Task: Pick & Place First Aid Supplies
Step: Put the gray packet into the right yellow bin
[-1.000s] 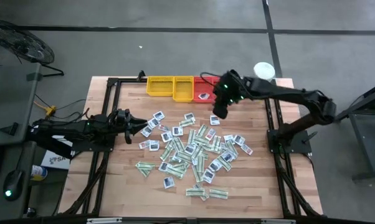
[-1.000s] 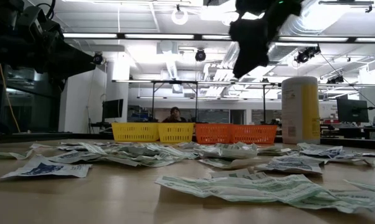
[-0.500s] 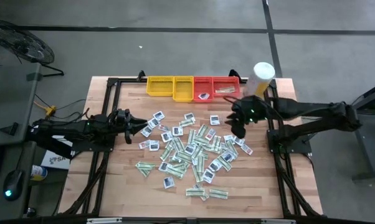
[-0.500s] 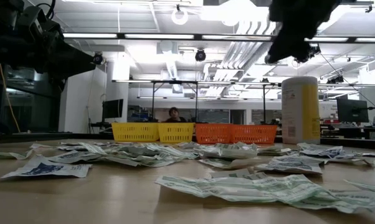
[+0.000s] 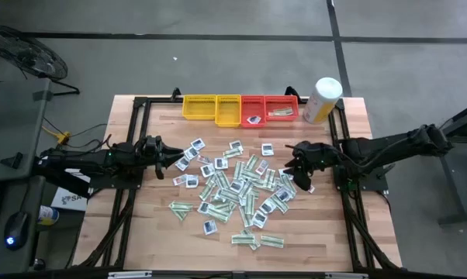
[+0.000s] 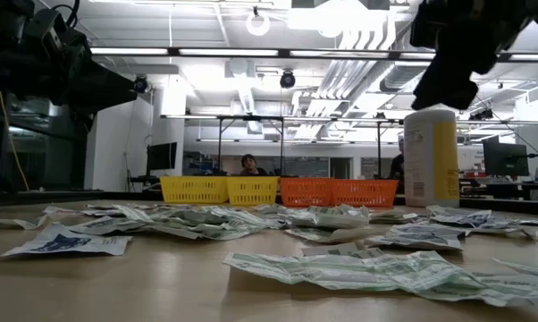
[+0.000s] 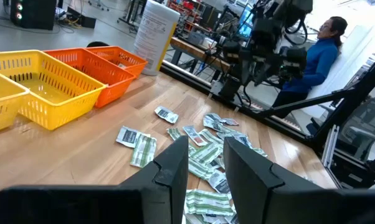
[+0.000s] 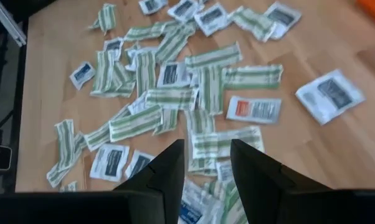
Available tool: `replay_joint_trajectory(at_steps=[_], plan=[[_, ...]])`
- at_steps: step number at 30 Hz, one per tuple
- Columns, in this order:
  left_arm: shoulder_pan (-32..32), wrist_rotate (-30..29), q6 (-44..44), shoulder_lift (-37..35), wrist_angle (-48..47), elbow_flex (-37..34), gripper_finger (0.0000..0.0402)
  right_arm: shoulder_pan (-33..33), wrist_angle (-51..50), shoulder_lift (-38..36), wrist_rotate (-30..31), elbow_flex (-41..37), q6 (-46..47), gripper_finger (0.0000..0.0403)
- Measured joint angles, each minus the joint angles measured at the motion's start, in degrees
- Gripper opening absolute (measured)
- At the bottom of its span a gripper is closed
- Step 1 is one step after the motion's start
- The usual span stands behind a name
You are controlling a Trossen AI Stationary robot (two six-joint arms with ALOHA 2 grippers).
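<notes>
Underneath everything lies the wooden table (image 5: 148, 225), framed by black rails. Along its far edge sit two yellow trays (image 5: 212, 108) and two red trays (image 5: 269, 109) in a row, the red ones each holding a packet or two. At the far right corner stands a tall white-and-yellow canister (image 5: 322, 100); it carries printed text, but I cannot read it.

My left gripper (image 5: 178, 160) waits well above the table near its left edge, its two fingers standing a little apart with nothing between them. My right gripper (image 5: 303, 175) hangs over the right fringe of the pile, fingers likewise parted by a narrow gap and empty.

Scattered across the middle of the table are the first aid supplies (image 5: 237, 184): green-and-white strip packets and small white squares with dark blue centres, many overlapping. One white packet (image 8: 254, 109) shows a red label block; its wording is too small to read.
</notes>
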Motion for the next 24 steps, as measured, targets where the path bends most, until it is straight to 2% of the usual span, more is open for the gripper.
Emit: replay_joint_trajectory(at_steps=[5, 9, 12, 17, 21, 24], plan=[[0.0, 0.0, 0.0, 0.0, 0.0, 0.0, 0.0101, 1.5, 0.3, 0.0, -0.3, -3.7, 7.0, 0.0123], [0.0, 0.0, 0.0, 0.0, 0.0, 0.0, 0.0101, 2.4, 0.1, 0.8, -0.5, -6.0, 18.6, 0.0123], [0.0, 0.0, 0.0, 0.0, 0.0, 0.0, 0.0101, 3.2, -0.1, 3.2, -1.3, -6.6, 27.1, 0.0123], [0.0, 0.0, 0.0, 0.0, 0.0, 0.0, 0.0101, 3.1, -0.2, 8.9, -2.0, -5.9, 35.6, 0.0123], [0.0, 0.0, 0.0, 0.0, 0.0, 0.0, 0.0101, 1.1, -2.1, 12.0, -2.6, -4.9, 39.0, 0.0123], [0.0, 0.0, 0.0, 0.0, 0.0, 0.0, 0.0101, -1.1, -5.1, 12.9, -4.1, -3.5, 36.7, 0.0123]])
